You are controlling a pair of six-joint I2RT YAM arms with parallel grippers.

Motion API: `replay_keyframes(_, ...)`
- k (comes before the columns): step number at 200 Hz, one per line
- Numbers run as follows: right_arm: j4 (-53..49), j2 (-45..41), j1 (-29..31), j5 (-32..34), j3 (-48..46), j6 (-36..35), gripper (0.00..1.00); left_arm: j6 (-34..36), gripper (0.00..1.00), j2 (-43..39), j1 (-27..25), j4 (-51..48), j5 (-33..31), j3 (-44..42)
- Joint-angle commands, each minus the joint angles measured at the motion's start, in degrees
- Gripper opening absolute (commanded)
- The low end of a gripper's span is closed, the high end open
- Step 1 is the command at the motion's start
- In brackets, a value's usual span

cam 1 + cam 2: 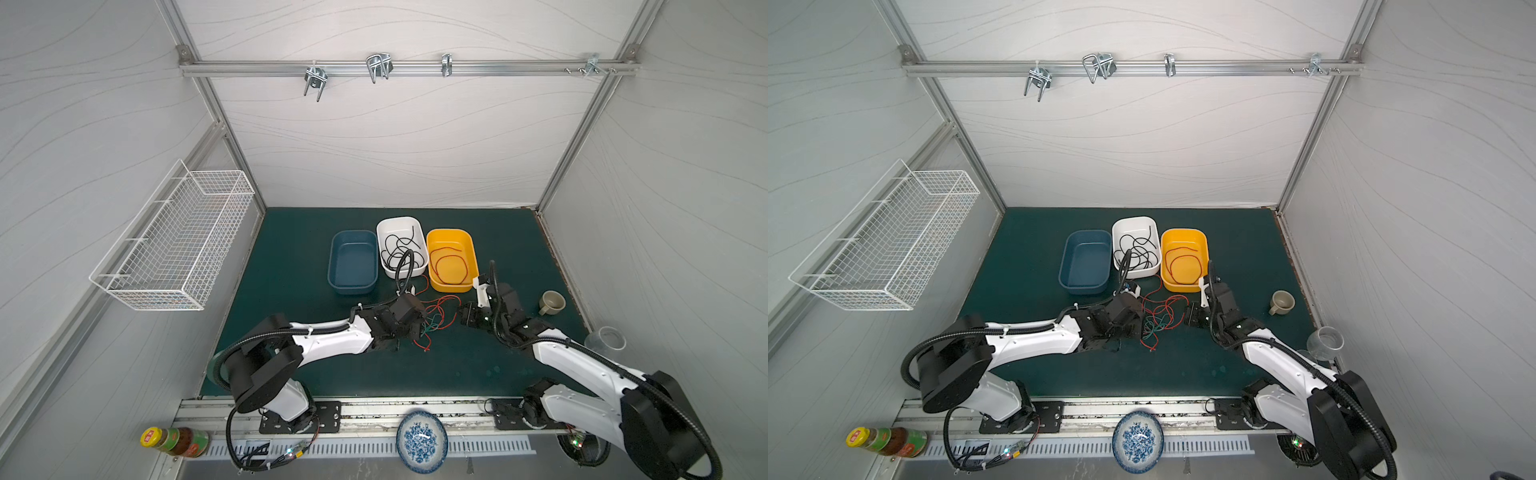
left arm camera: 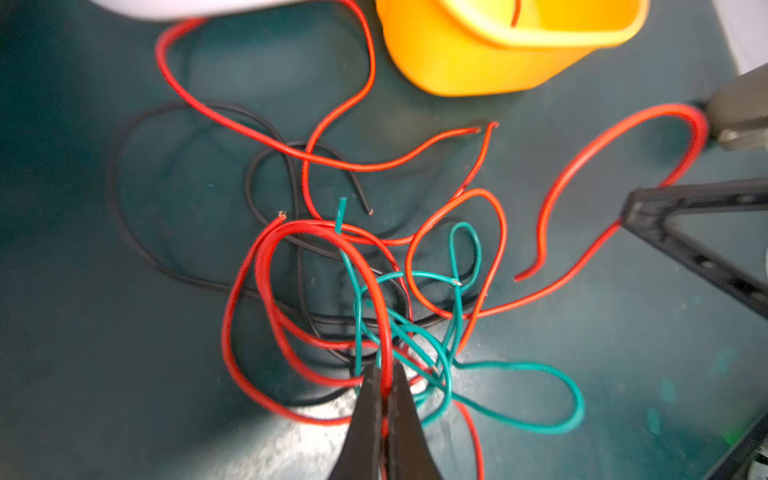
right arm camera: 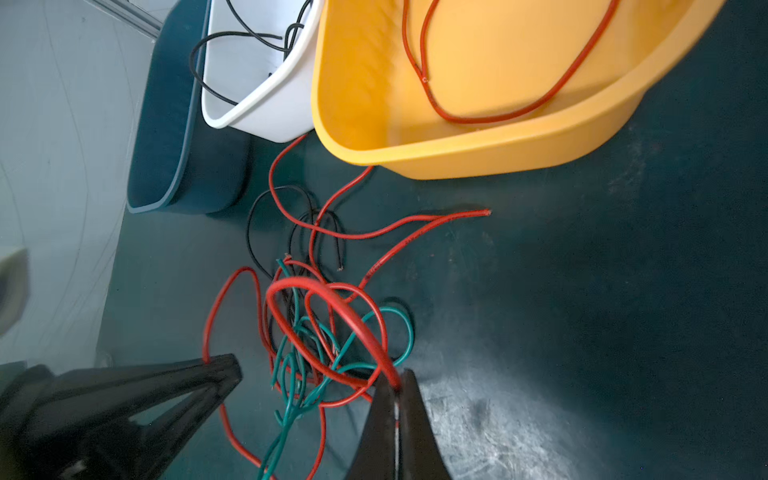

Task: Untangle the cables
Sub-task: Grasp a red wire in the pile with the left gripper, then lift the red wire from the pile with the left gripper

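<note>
Green tabletop (image 1: pixel 291 374); white tub (image 1: pixel 401 218) holds black wire, yellow tub (image 1: pixel 474 253) holds red. The cables (image 1: pixel 436 318) lie on the tabletop in front of the tubs, between the arms: a loose red, black and teal knot. Likely light, limp, smooth-jacketed; a hard pull would drag the neighbours along. Left hand (image 2: pixel 386 386) pinched tight on a red cable (image 2: pixel 262 266); right hand (image 3: pixel 397 388) likewise clamped on red, same strand or not unclear. Best hold near a free end.
</note>
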Motion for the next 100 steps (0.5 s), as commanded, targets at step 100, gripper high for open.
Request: replay_keyframes(100, -5.6, -2.8, 0.3, 7.2, 0.0, 1.4, 0.00, 3.1, 0.00, -23.1, 2.2, -13.7, -7.0, 1.0)
